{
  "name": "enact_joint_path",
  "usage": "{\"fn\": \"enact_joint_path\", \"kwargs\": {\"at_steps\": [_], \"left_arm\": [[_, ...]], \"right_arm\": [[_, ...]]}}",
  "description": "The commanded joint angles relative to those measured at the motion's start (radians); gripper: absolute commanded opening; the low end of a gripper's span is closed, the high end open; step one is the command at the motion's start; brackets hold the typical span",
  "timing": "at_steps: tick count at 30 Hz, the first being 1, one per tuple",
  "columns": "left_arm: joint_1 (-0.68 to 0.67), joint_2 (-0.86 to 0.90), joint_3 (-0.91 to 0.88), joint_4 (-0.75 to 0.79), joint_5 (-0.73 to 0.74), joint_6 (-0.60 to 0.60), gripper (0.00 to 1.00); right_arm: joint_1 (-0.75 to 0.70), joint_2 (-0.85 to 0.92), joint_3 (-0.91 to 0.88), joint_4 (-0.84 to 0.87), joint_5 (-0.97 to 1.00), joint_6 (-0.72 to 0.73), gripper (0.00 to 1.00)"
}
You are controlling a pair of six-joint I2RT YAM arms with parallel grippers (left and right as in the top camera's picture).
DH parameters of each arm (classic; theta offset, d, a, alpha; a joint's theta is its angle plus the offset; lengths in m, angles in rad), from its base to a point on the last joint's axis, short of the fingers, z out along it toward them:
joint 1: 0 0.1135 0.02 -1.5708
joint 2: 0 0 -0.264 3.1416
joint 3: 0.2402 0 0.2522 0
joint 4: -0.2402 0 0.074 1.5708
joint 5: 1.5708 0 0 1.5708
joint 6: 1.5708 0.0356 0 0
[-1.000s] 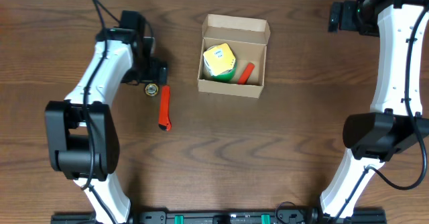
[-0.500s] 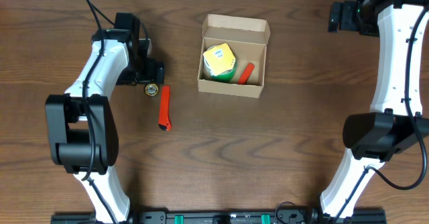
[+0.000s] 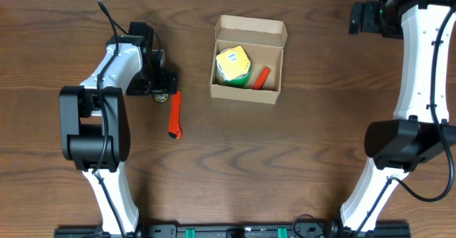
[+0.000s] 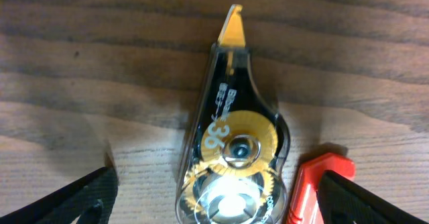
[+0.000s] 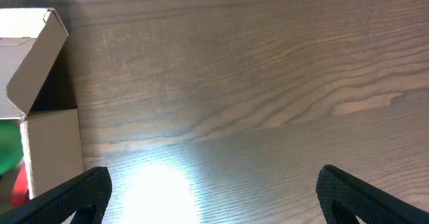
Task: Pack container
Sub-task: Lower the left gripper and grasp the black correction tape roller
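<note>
Since 1 second ago the left arm has pulled its elbow in and its wrist has slid a little way down the table, so the left gripper (image 4: 218,187) now hangs right over the tape roller (image 4: 231,143). Its 2 fingers (image 4: 80,197) are spread wide, 1 on each side of the roller, and they hold nothing. The roller lies flat on the table (image 3: 285,159), with its yellow tip pointing away from the wrist camera. A red stick (image 3: 174,115) lies just beside it, and 1 end of the stick also pokes into the gap between the fingers. The container (image 3: 249,60) sits well apart from them, near the top middle of the table, with its lid flap open. Inside are a yellow and green block (image 3: 233,63) and a small red thing (image 3: 262,78). The right gripper (image 5: 213,184) is spread wide and empty too, over bare wood near the container. I think the step now is picking up the roller so it can go in the box. Next the left gripper should stay at this height and close on the roller's sides. It should take care not to pinch the red stick too. Then it must carry the roller over the open box and drop it in a free spot.
</note>
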State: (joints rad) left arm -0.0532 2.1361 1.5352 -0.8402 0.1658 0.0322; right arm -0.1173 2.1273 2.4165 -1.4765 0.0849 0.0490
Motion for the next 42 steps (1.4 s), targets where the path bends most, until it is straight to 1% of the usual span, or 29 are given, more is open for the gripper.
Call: {"fn": "enact_joint_path", "kwargs": {"at_steps": [1, 4, 5, 8, 12, 15, 25, 28, 33, 37, 42], "left_arm": [[0.000, 0.019, 0.005, 0.000, 0.000, 0.017, 0.98], [0.000, 0.024, 0.005, -0.001, 0.000, 0.017, 1.00], [0.000, 0.027, 0.005, -0.001, 0.000, 0.017, 0.95], [0.000, 0.035, 0.005, -0.005, 0.000, 0.017, 0.93], [0.000, 0.035, 0.006, 0.002, 0.000, 0.015, 0.93], [0.000, 0.035, 0.006, 0.018, 0.000, -0.009, 0.93], [0.000, 0.035, 0.006, 0.051, -0.002, -0.010, 0.94], [0.000, 0.035, 0.006, 0.048, -0.029, -0.010, 0.94], [0.000, 0.035, 0.006, 0.033, -0.061, -0.010, 0.89], [0.000, 0.035, 0.006, 0.024, -0.073, -0.009, 0.89], [0.000, 0.036, 0.006, 0.018, -0.077, -0.009, 0.86]], "right_arm": [[0.003, 0.006, 0.000, -0.001, 0.000, 0.010, 0.99], [0.003, 0.006, 0.000, -0.001, 0.000, 0.010, 0.99], [0.003, 0.006, 0.000, -0.001, 0.000, 0.010, 0.99], [0.003, 0.006, 0.000, -0.001, 0.000, 0.010, 0.99], [0.003, 0.006, 0.000, -0.001, 0.000, 0.010, 0.99], [0.003, 0.006, 0.000, -0.001, 0.000, 0.010, 0.99], [0.003, 0.006, 0.000, -0.001, 0.000, 0.010, 0.99], [0.003, 0.006, 0.000, -0.001, 0.000, 0.010, 0.99], [0.003, 0.006, 0.000, -0.001, 0.000, 0.010, 0.99], [0.003, 0.006, 0.000, -0.001, 0.000, 0.010, 0.99], [0.003, 0.006, 0.000, -0.001, 0.000, 0.010, 0.99]]}}
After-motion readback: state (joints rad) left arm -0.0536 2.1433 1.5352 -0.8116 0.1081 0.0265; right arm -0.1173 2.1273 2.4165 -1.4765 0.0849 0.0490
